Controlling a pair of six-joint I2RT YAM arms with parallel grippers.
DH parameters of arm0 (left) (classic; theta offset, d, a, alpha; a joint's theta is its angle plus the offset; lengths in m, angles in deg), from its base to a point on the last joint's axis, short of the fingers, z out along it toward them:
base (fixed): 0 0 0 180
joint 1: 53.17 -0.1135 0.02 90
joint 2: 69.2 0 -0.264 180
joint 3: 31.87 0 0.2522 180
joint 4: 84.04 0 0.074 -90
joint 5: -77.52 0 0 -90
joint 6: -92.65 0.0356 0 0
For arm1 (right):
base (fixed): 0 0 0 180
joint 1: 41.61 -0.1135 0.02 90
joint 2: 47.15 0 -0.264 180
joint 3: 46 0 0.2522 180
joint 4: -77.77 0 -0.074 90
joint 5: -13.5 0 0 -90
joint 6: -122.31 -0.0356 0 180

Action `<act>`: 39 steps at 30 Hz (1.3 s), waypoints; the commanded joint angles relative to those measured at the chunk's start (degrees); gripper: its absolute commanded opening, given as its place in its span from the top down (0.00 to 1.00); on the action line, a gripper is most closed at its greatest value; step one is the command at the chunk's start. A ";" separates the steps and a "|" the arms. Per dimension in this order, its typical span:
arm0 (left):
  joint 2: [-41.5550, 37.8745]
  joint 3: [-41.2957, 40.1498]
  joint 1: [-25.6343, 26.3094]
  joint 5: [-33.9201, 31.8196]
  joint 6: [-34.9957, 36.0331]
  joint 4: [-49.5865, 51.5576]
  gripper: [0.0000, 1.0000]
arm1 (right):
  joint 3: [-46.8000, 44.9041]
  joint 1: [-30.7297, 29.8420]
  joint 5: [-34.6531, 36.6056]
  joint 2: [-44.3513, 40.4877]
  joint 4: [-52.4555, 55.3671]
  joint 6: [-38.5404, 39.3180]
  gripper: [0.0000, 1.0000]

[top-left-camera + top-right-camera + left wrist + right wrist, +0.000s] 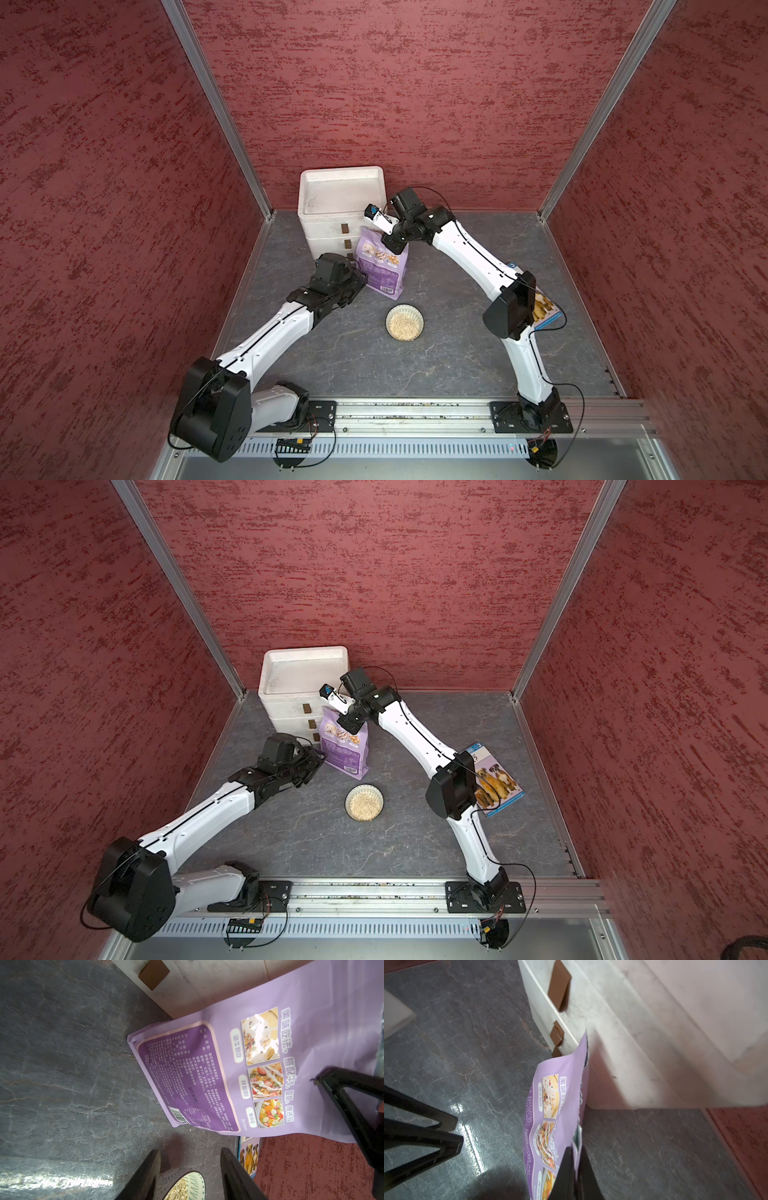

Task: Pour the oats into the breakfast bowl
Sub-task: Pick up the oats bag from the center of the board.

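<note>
Simply pale beige oats [404,327] in green-latticed bowl [405,308]

Lab test booth: red walls [415,104], aluminium frame [219,108].

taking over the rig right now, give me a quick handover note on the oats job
Right end effector: shut on the top edge of the purple pouch.
Left end effector: open, beside the pouch, holding nothing.
Pouch: upright on the table, just in front of the white drawer box.
Breakfast bowl: on the table, nearer the robot's base than the pouch and apart from it.
Done: oats lie in the bowl; no spill is visible.
Left: probably only to release the pouch and draw both arms back, unless more oats are wanted.
</note>
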 commanded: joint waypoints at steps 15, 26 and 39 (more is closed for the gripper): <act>-1.07 0.00 -0.03 0.11 -0.29 -0.14 0.50 | 4.70 -0.48 12.46 -4.62 3.63 -14.14 1.00; -1.20 -0.26 0.27 0.43 -0.63 -0.40 0.50 | -0.14 -0.15 25.38 -10.82 2.22 -15.47 1.00; -0.63 -0.88 1.85 2.47 -2.62 -3.66 0.50 | -23.67 1.20 20.15 -25.84 -2.26 -23.91 1.00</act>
